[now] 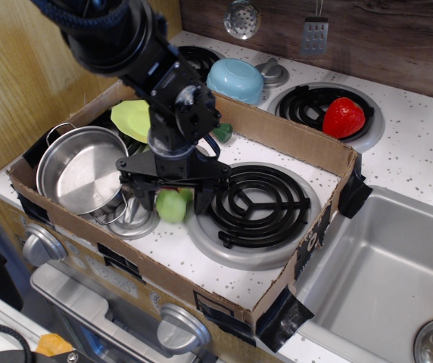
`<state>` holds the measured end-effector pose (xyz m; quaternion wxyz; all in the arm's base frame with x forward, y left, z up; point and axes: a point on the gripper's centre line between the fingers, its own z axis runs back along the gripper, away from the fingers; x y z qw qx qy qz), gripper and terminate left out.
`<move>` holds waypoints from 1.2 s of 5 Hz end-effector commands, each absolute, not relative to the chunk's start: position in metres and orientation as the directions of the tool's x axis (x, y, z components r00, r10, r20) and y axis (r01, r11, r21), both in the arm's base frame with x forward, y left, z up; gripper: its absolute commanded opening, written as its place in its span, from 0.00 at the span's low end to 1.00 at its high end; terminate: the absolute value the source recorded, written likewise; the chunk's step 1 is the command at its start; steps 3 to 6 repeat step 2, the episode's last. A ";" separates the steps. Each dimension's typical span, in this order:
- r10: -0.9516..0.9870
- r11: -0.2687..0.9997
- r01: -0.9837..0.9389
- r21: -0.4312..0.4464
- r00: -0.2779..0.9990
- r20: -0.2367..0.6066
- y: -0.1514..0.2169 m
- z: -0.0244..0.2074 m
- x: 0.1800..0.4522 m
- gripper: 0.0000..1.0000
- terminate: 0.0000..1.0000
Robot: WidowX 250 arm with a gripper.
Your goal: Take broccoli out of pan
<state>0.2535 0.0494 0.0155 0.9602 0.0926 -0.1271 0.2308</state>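
Observation:
The light-green broccoli [171, 205] lies on the speckled stovetop at the left edge of the front black burner [258, 200], outside the pan. The pan [80, 171], a shiny steel pot with wire loop handles, stands empty at the left inside the cardboard box. My gripper [169, 195] points down at a slant over the broccoli. Its fingers stand on either side of the broccoli with small gaps, so it looks open. The arm hides part of the stovetop behind it.
A low cardboard box wall [292, 141] rings the work area. A yellow-green leaf plate [135, 118] and a dark green carrot tip [222, 132] lie behind the arm. A light blue bowl [235, 79] and a red strawberry [344, 117] sit beyond the box. A steel sink [383, 272] is at the right.

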 end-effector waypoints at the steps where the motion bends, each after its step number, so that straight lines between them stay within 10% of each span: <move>1: 0.429 0.826 -0.517 0.223 0.834 0.346 0.034 0.066 0.246 1.00 0.00; 2: 0.412 0.798 -0.523 0.299 0.836 0.364 0.029 0.084 0.240 1.00 1.00; 6: 0.412 0.798 -0.523 0.299 0.836 0.364 0.029 0.084 0.240 1.00 1.00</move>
